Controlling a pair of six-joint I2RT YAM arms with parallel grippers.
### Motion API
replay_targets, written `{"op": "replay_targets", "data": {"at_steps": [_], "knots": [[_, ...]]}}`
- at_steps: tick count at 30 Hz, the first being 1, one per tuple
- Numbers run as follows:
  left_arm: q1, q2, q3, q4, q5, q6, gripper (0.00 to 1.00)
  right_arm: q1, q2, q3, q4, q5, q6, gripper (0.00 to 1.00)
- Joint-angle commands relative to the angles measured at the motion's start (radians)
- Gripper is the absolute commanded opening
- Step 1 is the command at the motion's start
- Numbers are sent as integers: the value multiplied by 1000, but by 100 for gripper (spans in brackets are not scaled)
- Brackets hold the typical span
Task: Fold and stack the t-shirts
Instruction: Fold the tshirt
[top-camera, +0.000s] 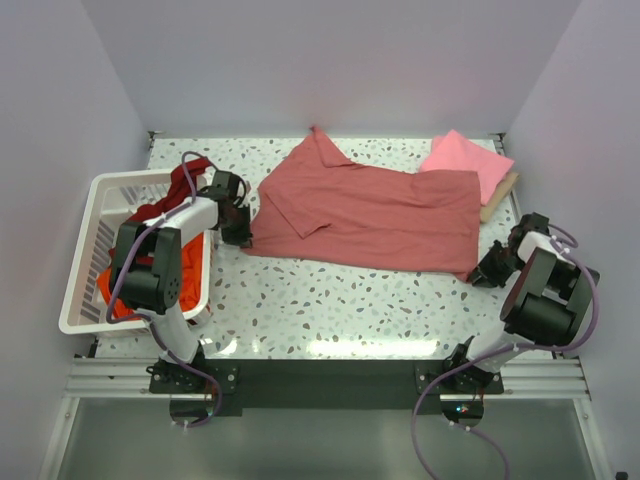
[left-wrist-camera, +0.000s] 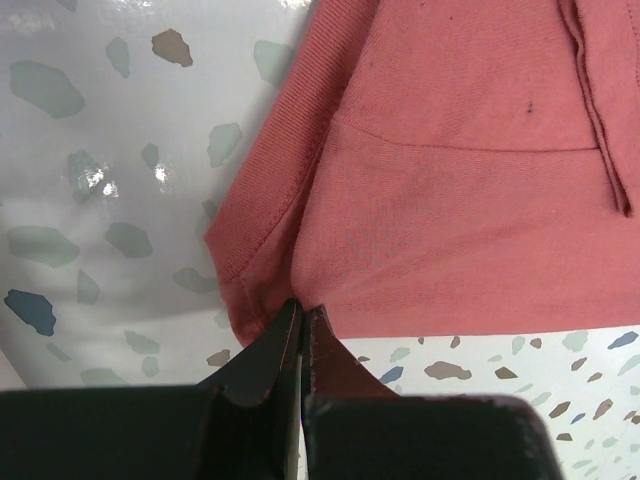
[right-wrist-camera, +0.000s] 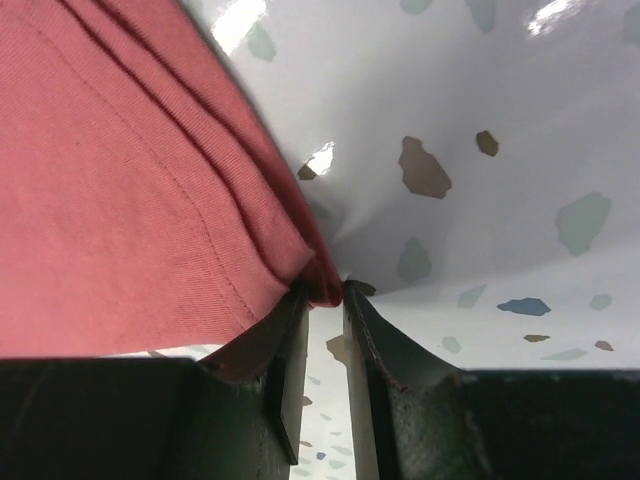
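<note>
Left gripper (left-wrist-camera: 302, 318): jaws pressed right together, pinching the near-left hem corner of the dusty rose-red t-shirt (top-camera: 370, 215). Only a thin bit of cloth is in the bite.

Right gripper (right-wrist-camera: 325, 295): jaws narrow with a slit of gap showing. The shirt's near-right corner sits in the mouth between the tips. We cannot tell if it is clamped yet.

The rose-red shirt lies spread crosswise in the middle of the speckled table (top-camera: 330, 300), mostly flat. One flap is turned over on the left part and a sleeve pokes toward the far edge.

A bright pink t-shirt (top-camera: 465, 160) sits folded at the far right, just touching the rose-red one's far-right edge. The white slatted basket (top-camera: 85, 240) stands at the left, with an orange t-shirt (top-camera: 105, 290) and a dark maroon t-shirt (top-camera: 165, 205) bunched inside.

Handling, as we judge it:
- It is thin jersey, light, soft and limp, so it holds no shape and sags between the two grips unless the edge is kept taut.
- The stitched hem is the thickest part, so the two hem corners are the right places to hold.
- A shallow pinch at the very corner tip, as on the right, could slip out, so a deeper bite over the hem seam looks safer.
- The tabletop looks glossy, so the cloth should slide across it without snagging.
- The turned-over left flap may shift when the shirt is lifted.
</note>
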Motion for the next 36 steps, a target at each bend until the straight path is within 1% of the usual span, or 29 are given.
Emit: {"op": "replay_targets", "data": {"at_steps": [1, 5, 9, 12, 14, 15, 16, 18, 21, 22, 26, 28, 36], "knots": [[16, -37, 14, -21, -15, 29, 0, 7, -26, -47, 34, -69, -16, 25], [16, -30, 16, -19, -8, 32, 0, 5, -19, -38, 34, -58, -16, 30], [16, -24, 17, -18, 2, 30, 0, 5, 11, -29, 31, -42, -18, 29], [16, -22, 17, -18, 0, 29, 0, 5, 27, -30, 31, -41, -18, 21], [17, -19, 16, -16, -3, 30, 0, 5, 34, -30, 31, -40, -16, 13], [17, -18, 14, -15, -1, 30, 0, 5, 34, -30, 30, -37, -18, 4], [19, -15, 16, -16, -3, 32, 0, 7, 35, -21, 28, -35, -19, 0], [23, -16, 17, -15, -6, 32, 0, 7, 26, -7, 2, -14, -22, 0], [34, -22, 31, -25, -11, 33, 0, 7, -20, 28, -39, 58, -21, 0], [37, -25, 37, -30, -15, 36, 0, 7, -34, 48, -48, 113, -19, 0], [45, -38, 34, -37, -47, 38, 0, 7, -95, 100, -108, 225, -16, 0], [51, -47, 27, -41, -57, 41, 0, 5, -104, 126, -125, 253, -21, 0], [53, -83, -6, -42, -55, 41, 0, 5, -100, 90, -159, 337, -24, 0]]}}
